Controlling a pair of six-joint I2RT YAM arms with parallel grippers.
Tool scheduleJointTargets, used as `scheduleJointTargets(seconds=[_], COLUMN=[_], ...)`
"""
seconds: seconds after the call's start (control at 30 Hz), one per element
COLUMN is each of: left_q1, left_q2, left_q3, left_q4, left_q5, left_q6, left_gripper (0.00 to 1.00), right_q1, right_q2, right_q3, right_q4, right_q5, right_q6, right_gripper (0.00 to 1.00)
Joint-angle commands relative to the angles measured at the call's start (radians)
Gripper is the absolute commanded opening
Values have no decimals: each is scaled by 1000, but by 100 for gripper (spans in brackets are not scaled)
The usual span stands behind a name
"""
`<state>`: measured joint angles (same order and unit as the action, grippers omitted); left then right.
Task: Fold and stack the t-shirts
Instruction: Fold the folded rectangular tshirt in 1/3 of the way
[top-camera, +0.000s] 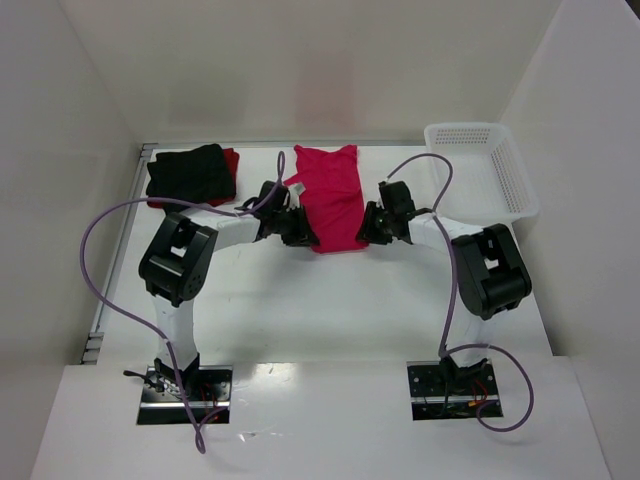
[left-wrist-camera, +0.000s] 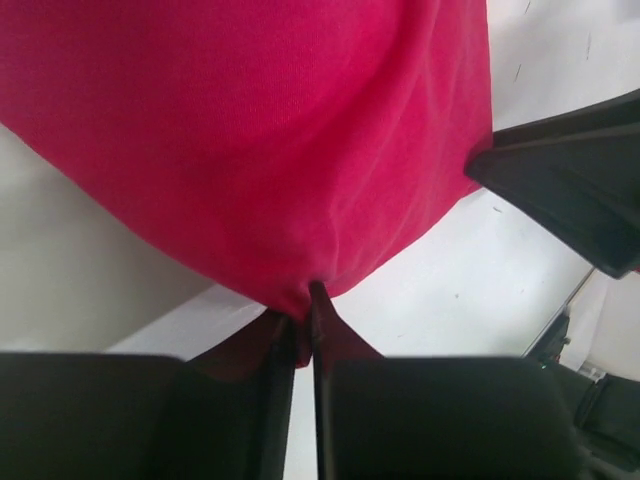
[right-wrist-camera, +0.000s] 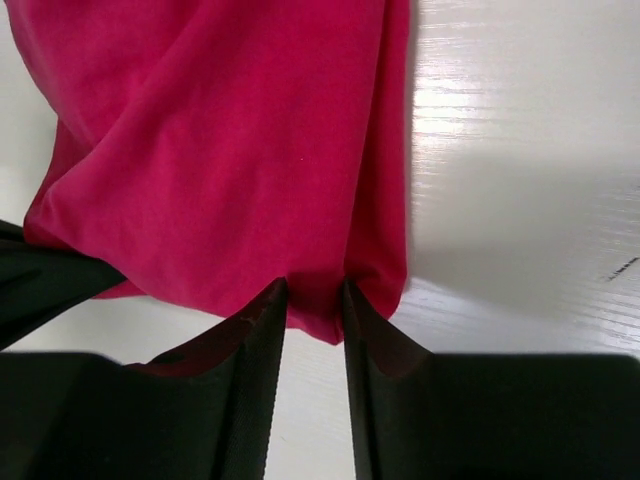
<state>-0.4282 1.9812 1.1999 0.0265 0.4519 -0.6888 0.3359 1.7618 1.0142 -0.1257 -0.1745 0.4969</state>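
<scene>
Left wrist view: left gripper (left-wrist-camera: 303, 305) has its jaws drawn almost together, a pinch of crimson-pink cloth caught between the fingertips (left-wrist-camera: 316, 300). Clamped on the near edge of the crimson-pink t-shirt (left-wrist-camera: 250, 130). The cloth puckers into a small peak at the bite and fans out wide above it.

Right wrist view: right gripper (right-wrist-camera: 313, 290) has its jaws a little apart. The same shirt's near corner sits in the gap, white table showing between the fingers below it. No squeeze visible in the cloth there. A long fold runs up the shirt's edge on the right of this view.

Top external view: both arms reach inward from either side. The two claws meet the near end of the crimson-pink shirt, left claw at its left corner, right claw at its right corner. The shirt lies as a long narrow strip mid-table, running away from the arm bases, sleeves at the far end.

Far left corner of the table (top-camera: 330, 310): black t-shirt (top-camera: 190, 172), folded compact, on top of the darker red t-shirt (top-camera: 233, 160), which shows only as a rim at the right and near-left edges.

Far right: white perforated basket (top-camera: 520, 185), well apart from the shirts.
</scene>
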Motion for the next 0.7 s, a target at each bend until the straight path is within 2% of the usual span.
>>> scheduleJointTargets(seconds=[0.0, 0.07, 0.17, 0.4, 0.67], left_q1=[-3, -3, -3, -3, -3], left_q2=[4, -27, -56, -140, -186], left_q3=[36, 3, -10, -86, -122], left_q4=[-6, -22, -66, -120, -212], left_q5=[25, 16, 7, -25, -47], left_q6=[6, 15, 24, 44, 77], left_gripper=[13, 10, 10, 0, 0], right_q1=[12, 23, 32, 64, 74], right_q2=[25, 25, 25, -62, -178], right_q3=[40, 31, 20, -58, -144], right_q4=[66, 77, 89, 98, 66], right_q5=[-13, -22, -22, -2, 18], right_q6=[9, 9, 31, 66, 97], right_gripper=[34, 29, 23, 10, 7])
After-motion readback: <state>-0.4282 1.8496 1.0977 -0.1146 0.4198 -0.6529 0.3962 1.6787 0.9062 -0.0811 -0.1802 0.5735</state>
